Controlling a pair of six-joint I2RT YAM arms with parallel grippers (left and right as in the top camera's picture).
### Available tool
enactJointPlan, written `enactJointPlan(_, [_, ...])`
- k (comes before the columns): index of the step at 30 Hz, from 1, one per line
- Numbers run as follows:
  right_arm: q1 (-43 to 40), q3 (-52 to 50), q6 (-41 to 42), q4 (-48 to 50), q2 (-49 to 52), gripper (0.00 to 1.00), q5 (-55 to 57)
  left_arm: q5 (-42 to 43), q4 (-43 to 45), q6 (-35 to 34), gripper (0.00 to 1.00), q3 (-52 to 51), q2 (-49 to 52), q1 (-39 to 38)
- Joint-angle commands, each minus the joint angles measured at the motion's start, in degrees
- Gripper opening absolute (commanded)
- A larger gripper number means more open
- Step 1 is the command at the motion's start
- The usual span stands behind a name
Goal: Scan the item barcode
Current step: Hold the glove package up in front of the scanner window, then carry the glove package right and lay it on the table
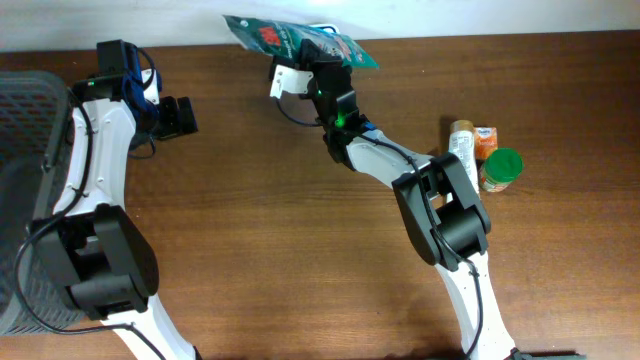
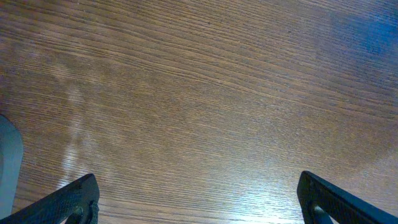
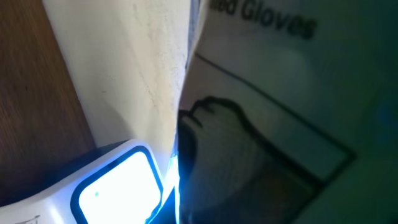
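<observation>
**Overhead and wrist views, read from left to right.** At the far left a dark mesh basket point(image 1: 22, 150) stands at the edge of the table point(image 1: 260, 230). Beside it the left gripper point(image 1: 183, 116) hovers over bare wood, its fingers spread wide with nothing between them, well apart from the work.

At top centre the right gripper point(image 1: 322, 66) has its fingers closed together on one edge of the glove packet point(image 1: 300, 40), a green film pouch held at the table's far edge. Just behind the packet sits the white scanner point(image 1: 289, 80). In the right wrist view its lit window point(image 3: 118, 186) glows close to the packet's printed face, though contact cannot be judged. No barcode shows in any view, so whether it faces the window cannot be told.

Likely faults:
- The limp film may crease or glare and spoil the read.
- The code may lie on the side turned away.
- A thin pinch at one edge may let the pouch swing or slip.
- Bringing the pouch closer may knock the scanner.

At the right a pale tube point(image 1: 460, 140), a small orange carton point(image 1: 486, 142) and a green-capped jar point(image 1: 503, 168) cluster beside the right arm's elbow, clear of the packet's path. No obstacle is seen between packet and scanner.
</observation>
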Motion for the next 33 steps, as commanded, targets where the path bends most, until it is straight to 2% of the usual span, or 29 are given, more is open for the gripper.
enactJointPlan(1, [0.26,0.35,7.58,0.00,-6.29,0.04,1.88,0.02,0.09,0.52,0.99,1.31,-0.98,0.59])
enactJointPlan(6, [0.26,0.35,15.45,-10.64,-15.37,0.04,1.79,0.02,0.09,0.52,0.99,1.31,-0.98,0.59])
enactJointPlan(9, [0.09,0.35,23.50,-24.70,-23.06,0.04,0.00,0.02,0.09,0.52,1.00,1.31,-0.98,0.59])
enactJointPlan(13, [-1.09,0.35,38.05,-43.41,-33.03,0.04,-4.68,0.02,0.09,0.52,0.99,1.31,-0.98,0.59])
enactJointPlan(16, [-2.93,0.35,53.79,-57.94,-39.80,0.04,-5.73,0.02,0.09,0.52,0.99,1.31,-0.98,0.59])
enactJointPlan(19, [-6.34,0.35,65.07,-76.37,-46.27,0.04,-6.21,0.02,0.09,0.52,1.00,1.31,-0.98,0.59])
enactJointPlan(22, [-10.43,0.35,68.96,-91.14,-49.13,0.04,-10.67,0.02,0.07,0.52,0.99,1.31,-0.98,0.59])
enactJointPlan(26, [-18.56,0.31,71.43,-109.20,-47.12,0.04,-11.52,0.02,0.07,0.52,0.99,1.31,-0.98,0.59])
enactJointPlan(33, [-28.87,0.31,60.70,-116.61,-37.66,0.04,-11.52,0.02,0.07,0.52,0.99,1.31,-0.98,0.59])
